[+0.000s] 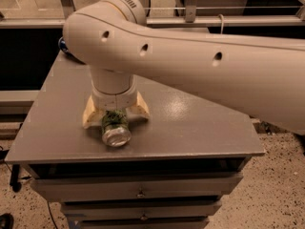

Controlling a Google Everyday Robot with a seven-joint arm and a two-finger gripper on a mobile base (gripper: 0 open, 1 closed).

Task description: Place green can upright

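The grey surface (205, 128) is a cabinet top. Its left edge runs from the back corner down towards the front, and its front edge crosses the lower part of the view. At the back left corner, one small blue object (61, 44) shows beside the arm; most of it is hidden, so what it is cannot be told. Left of the middle and near the front edge, the one green can (115, 129) lies on its side on the surface, its silver end turned towards the front edge and stopping just short of it. The single gripper (115, 117) stands straight above the can, its round white wrist pointing down. Its jaws are spread wide, with the two cream fingers (91, 118) set one on each side of the can and their tips low at the surface. They stand a little clear of the can's sides and do not press on it. The thick white arm (205, 75) reaches in from the right and crosses above the back half of the surface. To the right of the can, a broad bare stretch of surface runs to the right edge and the front right corner. Under the front edge, stacked drawers (143, 185) show two small pulls, and speckled floor (281, 185) lies at the right.
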